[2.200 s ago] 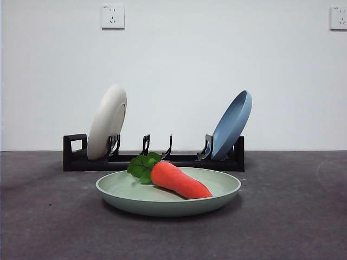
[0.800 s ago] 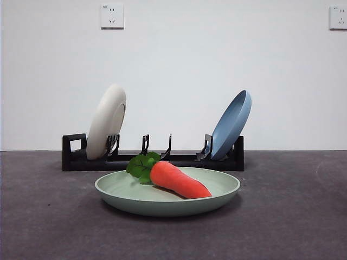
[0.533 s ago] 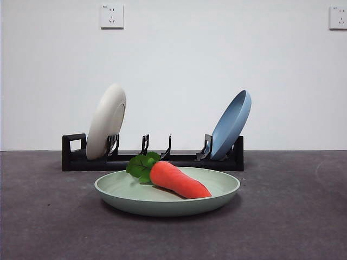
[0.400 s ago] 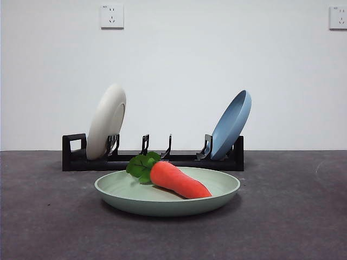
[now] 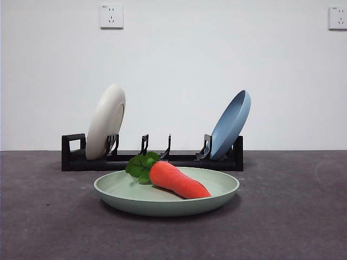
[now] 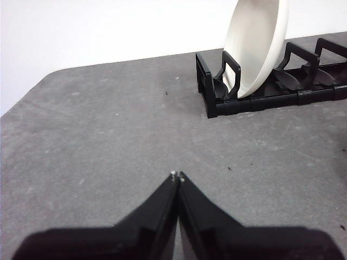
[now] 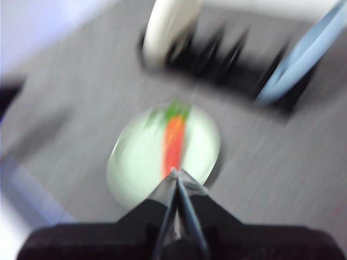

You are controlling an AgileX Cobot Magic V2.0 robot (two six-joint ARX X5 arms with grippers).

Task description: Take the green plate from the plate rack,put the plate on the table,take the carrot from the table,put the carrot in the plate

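Observation:
The green plate (image 5: 162, 196) lies flat on the table (image 5: 293, 216) in front of the plate rack (image 5: 152, 158). Inside it rests the carrot (image 5: 176, 180), its leaves toward the rack. In the blurred right wrist view the green plate (image 7: 135, 157) and the carrot (image 7: 173, 142) appear well below my right gripper (image 7: 174, 172), which is shut and empty. My left gripper (image 6: 177, 175) is shut over bare table, off the rack's (image 6: 260, 95) loop end. Neither arm appears in the front view.
A cream-white plate (image 5: 106, 121) stands in the rack's left slot and a blue plate (image 5: 231, 124) leans at its right end. The cream-white plate (image 6: 255, 46) is also in the left wrist view. A white wall rises behind the rack.
In the front view the whole picture has drifted a pixel or two leftward. The plate, carrot and rack keep their positions relative to each other.

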